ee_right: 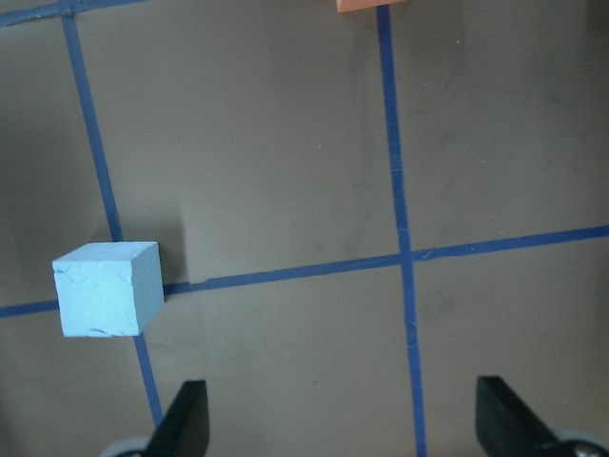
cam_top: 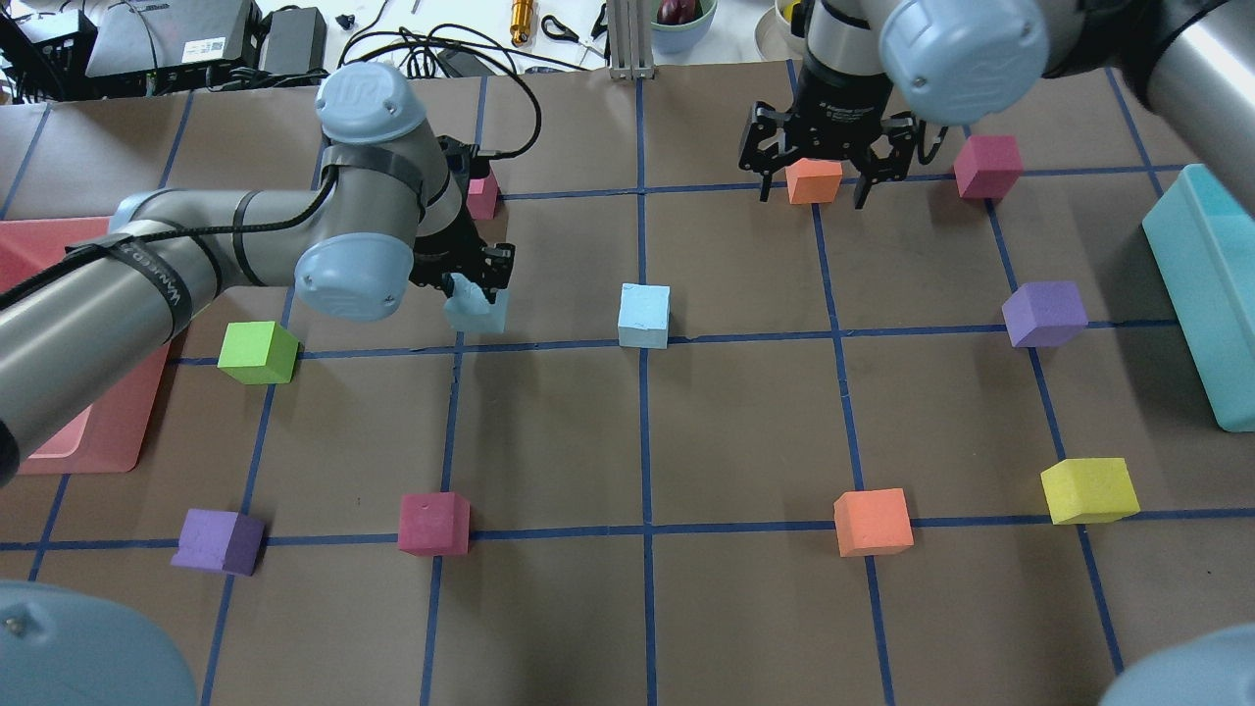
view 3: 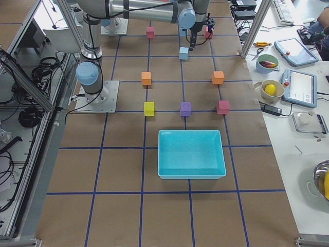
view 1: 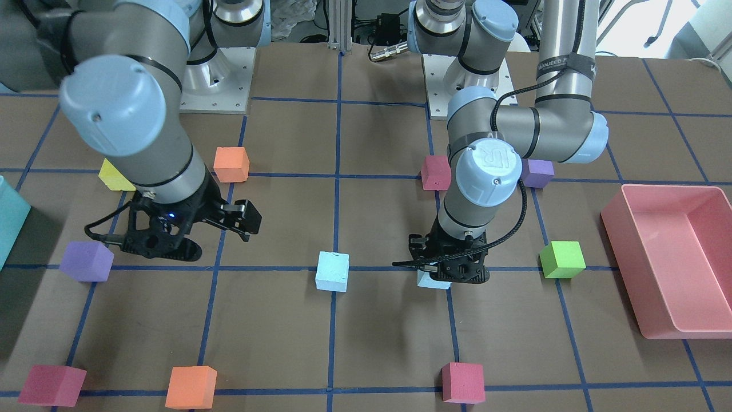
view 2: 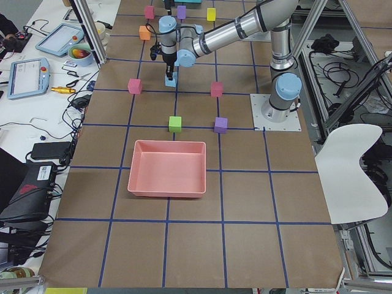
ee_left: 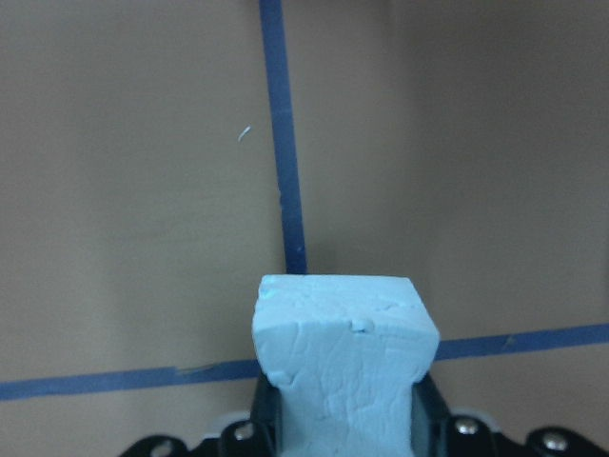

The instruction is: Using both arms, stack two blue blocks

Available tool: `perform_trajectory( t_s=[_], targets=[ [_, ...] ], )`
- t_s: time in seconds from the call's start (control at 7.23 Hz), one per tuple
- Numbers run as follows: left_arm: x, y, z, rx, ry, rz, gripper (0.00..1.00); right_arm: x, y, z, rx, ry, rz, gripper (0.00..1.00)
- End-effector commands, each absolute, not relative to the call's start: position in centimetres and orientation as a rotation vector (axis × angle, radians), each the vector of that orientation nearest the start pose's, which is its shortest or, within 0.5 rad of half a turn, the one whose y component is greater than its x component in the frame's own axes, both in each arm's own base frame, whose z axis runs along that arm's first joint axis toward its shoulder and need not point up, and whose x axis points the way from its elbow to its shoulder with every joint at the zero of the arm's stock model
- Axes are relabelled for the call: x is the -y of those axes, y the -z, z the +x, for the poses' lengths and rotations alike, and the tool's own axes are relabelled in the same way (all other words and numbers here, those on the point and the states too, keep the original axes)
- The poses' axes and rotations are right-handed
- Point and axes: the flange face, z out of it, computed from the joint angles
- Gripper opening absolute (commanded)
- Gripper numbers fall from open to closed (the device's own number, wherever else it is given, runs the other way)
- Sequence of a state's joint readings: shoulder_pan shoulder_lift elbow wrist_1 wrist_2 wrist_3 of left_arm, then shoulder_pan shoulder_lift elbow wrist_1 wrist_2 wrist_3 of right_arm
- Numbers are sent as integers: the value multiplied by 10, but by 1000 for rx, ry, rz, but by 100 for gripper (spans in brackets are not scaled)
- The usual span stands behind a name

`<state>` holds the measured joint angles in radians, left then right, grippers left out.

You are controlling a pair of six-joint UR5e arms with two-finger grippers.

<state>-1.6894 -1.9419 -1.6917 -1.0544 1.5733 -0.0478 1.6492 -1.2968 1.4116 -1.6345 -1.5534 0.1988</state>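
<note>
Blue block (ee_left: 341, 357) seemingly clamped inside left gripper (cam_top: 476, 292)

Front and overhead cameras face each other, both steeply viewing the central blue block (cam_top: 644, 314).

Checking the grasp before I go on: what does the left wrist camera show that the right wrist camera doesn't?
Only the left wrist camera: one blue block clamped in the left gripper, close to the lens. Only the right wrist camera: the other blue block standing free on the table, the right gripper open with nothing between its fingers, and an orange block at the top edge. Both: the brown table and blue tape lines.
</note>
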Motion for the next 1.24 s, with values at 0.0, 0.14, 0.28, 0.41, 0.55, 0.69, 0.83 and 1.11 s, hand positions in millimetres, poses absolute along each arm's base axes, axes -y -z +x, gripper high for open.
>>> perform_trajectory(
  t_s=[0.0,0.14,0.28,0.41,0.55,0.69,0.83,1.11],
  targets=[
    [585,-327,-293,-3158,72,90,0,541,-480,161,-3206,-86,157,100],
    [581,-320,-312,-3157,60,111,0,526,-492,161,-3211,-112,117,100],
    [583,-308,-322,-3159,44,126,0,525,-493,165,-3202,-106,73,100],
    [580,-303,-341,-3182,85,155,0,527,-490,166,-3199,-112,73,100],
    [581,-296,-351,-3191,109,164,0,526,-491,166,-3193,-110,78,100],
    [580,-288,-360,-3190,104,183,0,526,-490,166,-3193,-112,83,100],
    [572,-283,-367,-3183,86,207,0,525,-484,162,-3193,-132,92,100],
    [569,-283,-371,-3186,84,203,0,527,-482,158,-3195,-135,92,100]
  ],
)
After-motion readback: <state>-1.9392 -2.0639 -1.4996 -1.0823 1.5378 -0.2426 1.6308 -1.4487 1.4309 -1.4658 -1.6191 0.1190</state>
